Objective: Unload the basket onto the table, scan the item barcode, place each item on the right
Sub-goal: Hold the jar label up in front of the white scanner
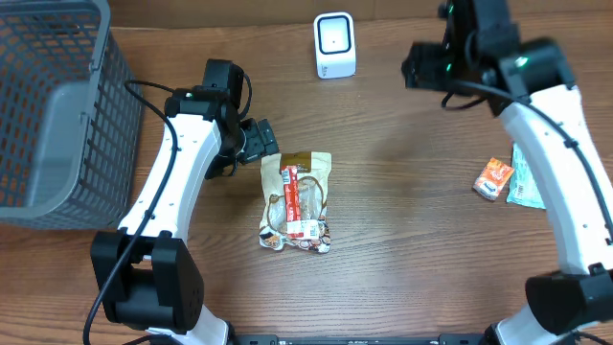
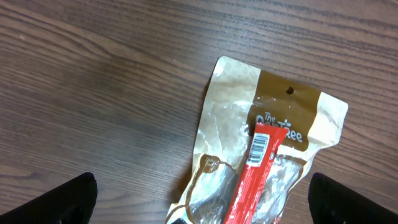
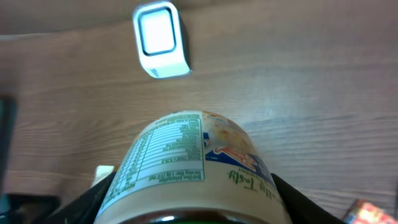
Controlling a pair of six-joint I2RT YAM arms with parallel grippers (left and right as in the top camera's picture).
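Right jaws clamp a labelled jar (image 3: 186, 162), the white scanner (image 3: 160, 38) ahead of them on the tabletop (image 3: 311, 74); left jaws stand wide apart over a snack pouch (image 2: 230, 124).

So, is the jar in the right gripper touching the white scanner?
Apart. The right wrist view shows a strip of bare table between the jar and the scanner, which stands farther off.
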